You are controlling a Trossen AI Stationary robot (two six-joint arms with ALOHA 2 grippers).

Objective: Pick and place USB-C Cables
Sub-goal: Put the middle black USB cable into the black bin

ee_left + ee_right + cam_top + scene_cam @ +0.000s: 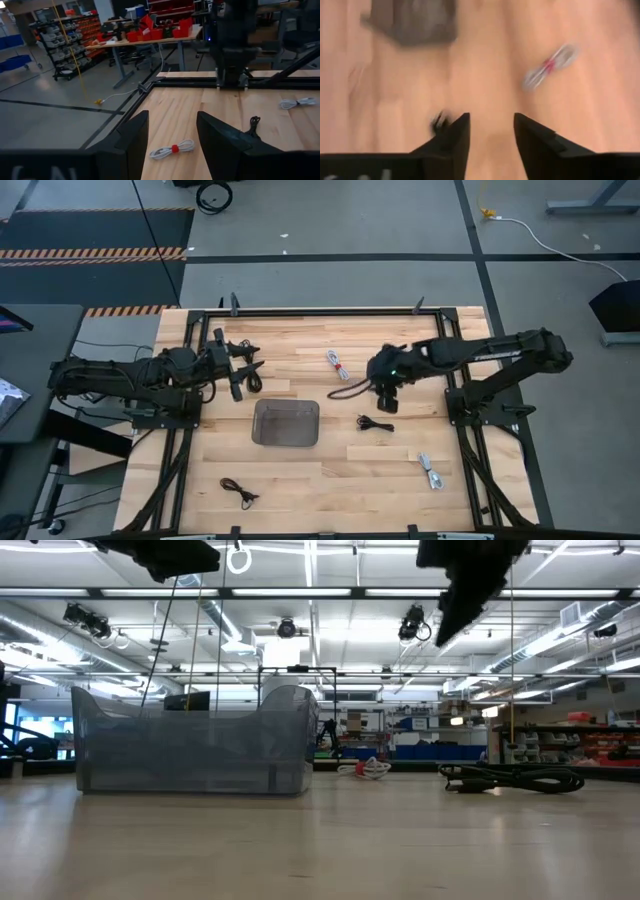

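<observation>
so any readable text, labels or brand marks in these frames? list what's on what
None can be read for certain.
Left pincer: pale marks on its body at the picture's edge, cut off, unreadable.
Right pincer: similar marks, blurred.
Grey tray, cables, table: no print visible.
Background shelves: too small.

Tray [286, 423] sits mid-table [330, 480], cables [375, 423] scattered around it.

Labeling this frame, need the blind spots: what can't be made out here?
- Right gripper, high view: whether it holds the black cable beside it; too small.
- Grey tray, low view: contents hidden behind its translucent wall.
- Right wrist view: motion blur; the dark thing at the fingers is unclear.
</observation>
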